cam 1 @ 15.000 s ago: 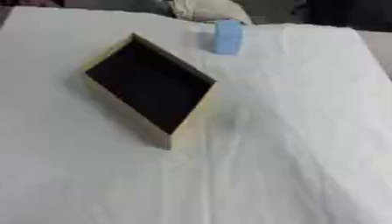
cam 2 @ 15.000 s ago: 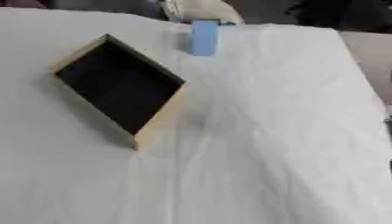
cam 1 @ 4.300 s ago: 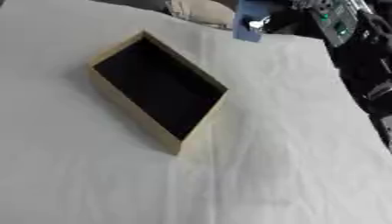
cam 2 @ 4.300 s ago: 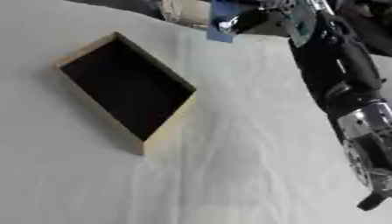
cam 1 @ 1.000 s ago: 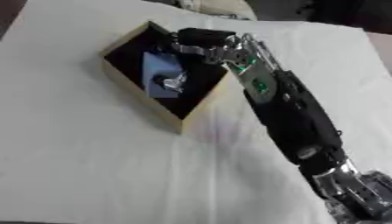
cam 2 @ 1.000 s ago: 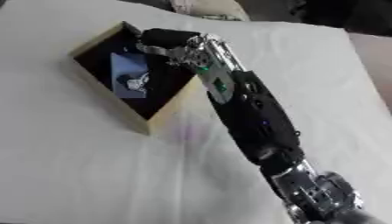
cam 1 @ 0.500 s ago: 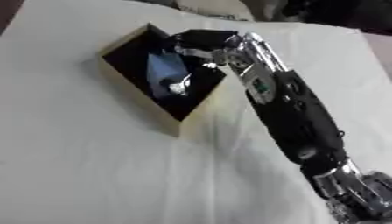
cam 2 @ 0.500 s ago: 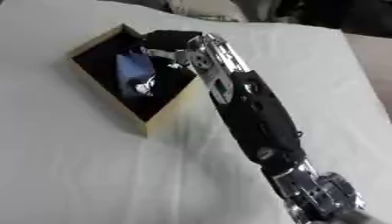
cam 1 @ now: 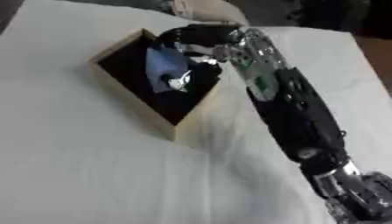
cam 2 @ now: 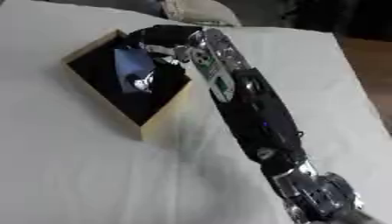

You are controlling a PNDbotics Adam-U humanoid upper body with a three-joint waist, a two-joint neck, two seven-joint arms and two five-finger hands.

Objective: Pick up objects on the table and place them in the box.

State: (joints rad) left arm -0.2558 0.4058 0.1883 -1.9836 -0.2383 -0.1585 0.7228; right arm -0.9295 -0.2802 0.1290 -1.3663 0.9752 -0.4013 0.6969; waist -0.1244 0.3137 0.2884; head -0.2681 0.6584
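A wooden box [cam 1: 188, 126] with a black inside stands tilted on the white table at the upper left. My right arm reaches in from the lower right across the table, and my right hand [cam 1: 187, 75] is down inside the box. A blue object [cam 1: 165, 68] is in the box, with the fingers curled round it. Whether the blue object touches the box floor I cannot tell. My left hand shows in neither view.
A white cloth [cam 1: 84, 175] covers the table, with creases beside the box. A pale rounded thing [cam 1: 205, 9] lies at the far edge behind the box. Dark floor shows past the table's right edge [cam 1: 367, 52].
Since a second ago the hand with the blue object has stayed inside the box, shifting slightly toward its far corner. The camera has tilted, so the whole picture has shifted.
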